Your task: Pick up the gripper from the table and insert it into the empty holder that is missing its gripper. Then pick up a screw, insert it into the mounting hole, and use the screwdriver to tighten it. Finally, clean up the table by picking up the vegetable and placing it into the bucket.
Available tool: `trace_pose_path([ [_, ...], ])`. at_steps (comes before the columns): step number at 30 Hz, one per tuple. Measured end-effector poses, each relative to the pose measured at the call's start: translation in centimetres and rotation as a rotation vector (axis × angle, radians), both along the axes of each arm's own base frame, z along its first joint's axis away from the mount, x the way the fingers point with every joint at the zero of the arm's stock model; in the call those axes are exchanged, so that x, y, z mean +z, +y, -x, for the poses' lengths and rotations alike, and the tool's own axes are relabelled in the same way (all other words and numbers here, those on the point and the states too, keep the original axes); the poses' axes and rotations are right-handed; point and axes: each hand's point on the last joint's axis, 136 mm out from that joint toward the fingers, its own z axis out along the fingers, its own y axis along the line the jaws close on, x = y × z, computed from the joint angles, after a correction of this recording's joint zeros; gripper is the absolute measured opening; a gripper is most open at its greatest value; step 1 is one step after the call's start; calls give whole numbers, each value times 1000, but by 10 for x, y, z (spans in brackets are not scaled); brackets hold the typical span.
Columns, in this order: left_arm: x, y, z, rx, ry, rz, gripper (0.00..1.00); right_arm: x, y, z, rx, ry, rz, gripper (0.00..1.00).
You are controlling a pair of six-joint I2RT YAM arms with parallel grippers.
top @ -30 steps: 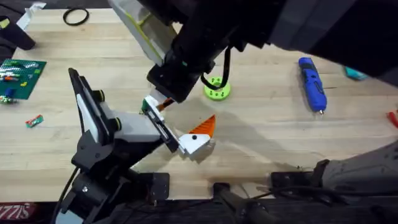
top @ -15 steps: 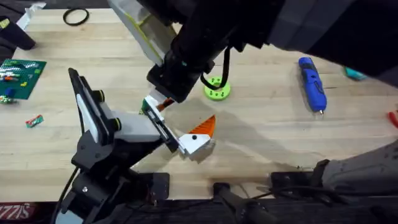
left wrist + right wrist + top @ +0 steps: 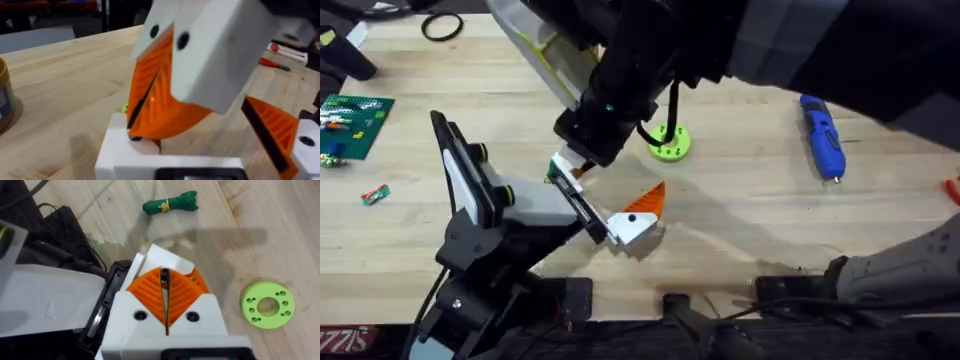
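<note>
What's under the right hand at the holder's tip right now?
Under the right hand, its orange pads are pressed together over the holder end. A white corner pokes out behind them; whatever they pinch is covered. A green tied bundle and a lime-green ring on the table beyond.

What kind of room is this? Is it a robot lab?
Probably a robot lab or workshop. On a wooden table stand a jointed holder and a blue screwdriver, with a green toy-brick baseplate near the edge.
</note>
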Motion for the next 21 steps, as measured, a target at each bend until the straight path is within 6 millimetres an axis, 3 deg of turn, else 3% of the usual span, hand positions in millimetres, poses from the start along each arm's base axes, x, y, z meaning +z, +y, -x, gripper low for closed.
trace_pose_path([
  [3, 0, 0, 0, 0, 0, 0, 985, 0, 0, 0, 0, 0, 0, 19],
  [5, 0, 0, 0, 1, -1, 0, 985, 0, 0, 1, -1, 3, 1, 108],
  [10, 0, 0, 0, 1, -1, 0, 985, -1, -4, -5, -15, -20, 18, 765],
  [12, 0, 0, 0, 0, -3, -1, 985, 0, -10, -13, -36, -36, 28, 969],
  [21, 0, 0, 0, -1, -8, -4, 985, 25, -15, -5, -28, -44, -34, 993],
])
